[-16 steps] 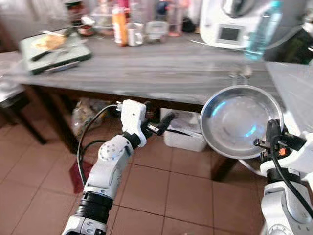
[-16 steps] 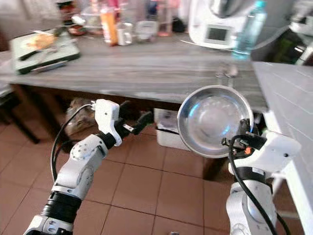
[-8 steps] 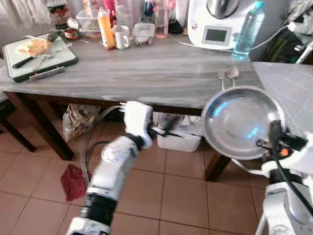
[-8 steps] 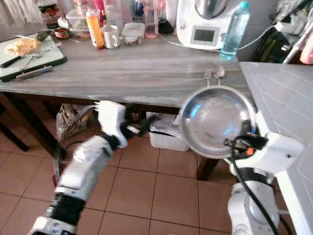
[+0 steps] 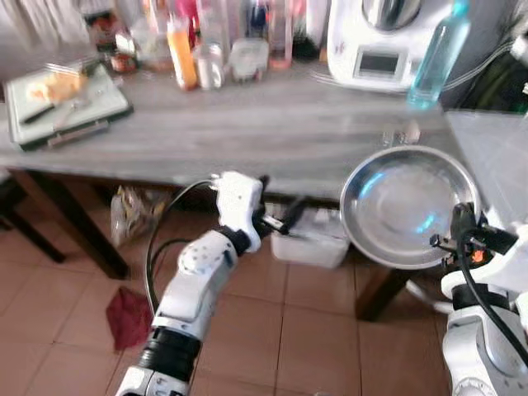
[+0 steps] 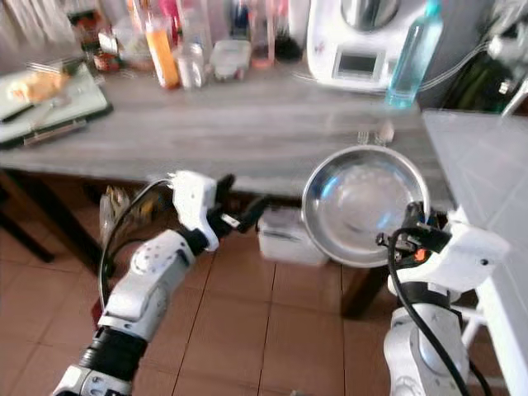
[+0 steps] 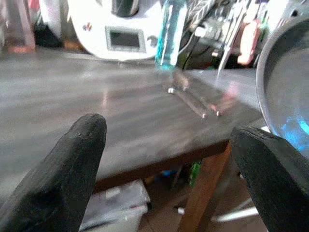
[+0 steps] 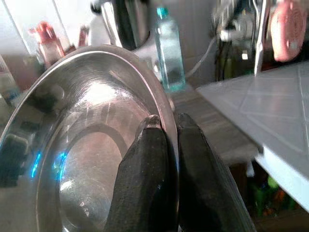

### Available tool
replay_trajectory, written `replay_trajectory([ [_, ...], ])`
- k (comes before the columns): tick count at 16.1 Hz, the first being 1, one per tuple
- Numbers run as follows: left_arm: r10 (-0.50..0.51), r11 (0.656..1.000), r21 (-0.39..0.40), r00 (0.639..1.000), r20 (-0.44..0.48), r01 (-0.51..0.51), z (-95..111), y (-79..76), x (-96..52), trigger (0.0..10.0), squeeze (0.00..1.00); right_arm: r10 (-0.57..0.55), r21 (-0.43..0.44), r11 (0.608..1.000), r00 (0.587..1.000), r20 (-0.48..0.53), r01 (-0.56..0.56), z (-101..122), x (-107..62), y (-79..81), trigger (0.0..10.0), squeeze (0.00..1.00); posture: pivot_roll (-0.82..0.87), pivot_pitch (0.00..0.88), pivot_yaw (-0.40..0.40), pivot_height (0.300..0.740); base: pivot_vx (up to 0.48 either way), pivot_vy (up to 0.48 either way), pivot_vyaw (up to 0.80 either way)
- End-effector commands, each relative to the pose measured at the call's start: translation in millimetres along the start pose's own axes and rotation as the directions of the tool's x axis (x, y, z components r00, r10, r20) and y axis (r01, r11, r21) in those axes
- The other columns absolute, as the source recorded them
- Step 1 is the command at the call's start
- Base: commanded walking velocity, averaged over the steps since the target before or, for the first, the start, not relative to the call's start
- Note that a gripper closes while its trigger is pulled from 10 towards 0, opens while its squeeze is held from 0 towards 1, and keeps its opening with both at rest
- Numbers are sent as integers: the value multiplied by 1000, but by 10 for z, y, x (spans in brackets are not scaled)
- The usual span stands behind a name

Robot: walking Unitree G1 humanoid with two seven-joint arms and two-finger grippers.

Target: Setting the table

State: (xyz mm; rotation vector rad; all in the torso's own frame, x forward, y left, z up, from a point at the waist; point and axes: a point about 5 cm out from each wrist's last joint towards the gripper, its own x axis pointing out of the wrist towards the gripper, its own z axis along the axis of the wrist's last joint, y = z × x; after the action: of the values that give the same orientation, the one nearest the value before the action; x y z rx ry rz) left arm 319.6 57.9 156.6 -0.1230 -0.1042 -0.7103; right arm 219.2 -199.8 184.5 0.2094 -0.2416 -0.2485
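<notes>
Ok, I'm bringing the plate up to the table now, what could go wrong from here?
The right pincer pinches the steel plate only at its rim, tilted on edge, so it might slip or swing. The plate hangs at the table edge and could knock it. A fork and spoon lie near that corner; setting down there may hit them.

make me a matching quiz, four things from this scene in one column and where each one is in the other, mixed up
Things:
1. steel plate
2. water bottle
3. cutting board
4. plastic bin

Places:
A. on the floor under the table
B. far left end of the table
C. clamped by its rim in the right gripper
D. standing beside the white kitchen machine

Pairs: 1-C, 2-D, 3-B, 4-A
</notes>
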Motion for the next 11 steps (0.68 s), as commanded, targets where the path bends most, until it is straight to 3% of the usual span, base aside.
replay_trajectory([
  [1, 15, 1000, 21, 1000, -7, -15, 13, 75, -49, 10000, 0, 13, 7, 1000, 1000, 13, -13, 28, -9, 33, 10000, 0, -32, 111, 12, 714, 319, 0, 0],
  [11, 13, 1000, 28, 1000, -16, -13, 9, 72, -59, 10000, 0, 14, 6, 1000, 1000, 6, -14, 9, -19, 37, 10000, 0, -28, 113, 11, 714, 311, 0, 0],
])
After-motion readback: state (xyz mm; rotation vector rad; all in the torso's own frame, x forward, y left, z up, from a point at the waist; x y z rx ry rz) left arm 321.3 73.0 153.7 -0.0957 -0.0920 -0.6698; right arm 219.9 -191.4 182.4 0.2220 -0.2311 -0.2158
